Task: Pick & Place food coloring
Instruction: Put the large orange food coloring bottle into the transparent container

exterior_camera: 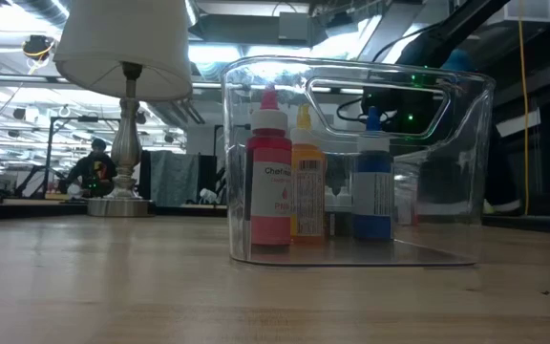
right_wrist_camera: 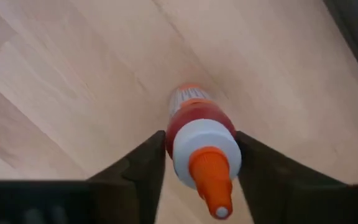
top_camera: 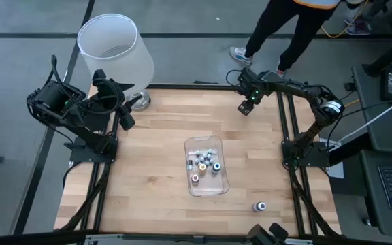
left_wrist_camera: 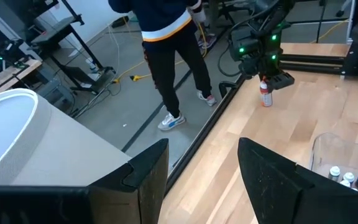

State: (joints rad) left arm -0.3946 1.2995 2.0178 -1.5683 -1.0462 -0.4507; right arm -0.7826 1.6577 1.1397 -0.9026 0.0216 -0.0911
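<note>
An orange-tipped red bottle (right_wrist_camera: 199,152) stands apart from the bottles (top_camera: 205,163) clustered upright mid-table.

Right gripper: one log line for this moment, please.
right gripper: jaws around the red bottle, far table edge | left gripper: open, waiting by lamp | tray: holds several bottles

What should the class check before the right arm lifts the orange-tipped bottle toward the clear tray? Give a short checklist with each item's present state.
1. Right gripper straddles the orange-tipped bottle: ok.
2. Fingers firmly clamped on it: cannot tell.
3. Bottle standing upright on the table: ok.
4. Clear tray has free space: ok.
5. Left gripper waits by the lamp, off the path: ok.
6. Person stands off the table: ok.
</note>
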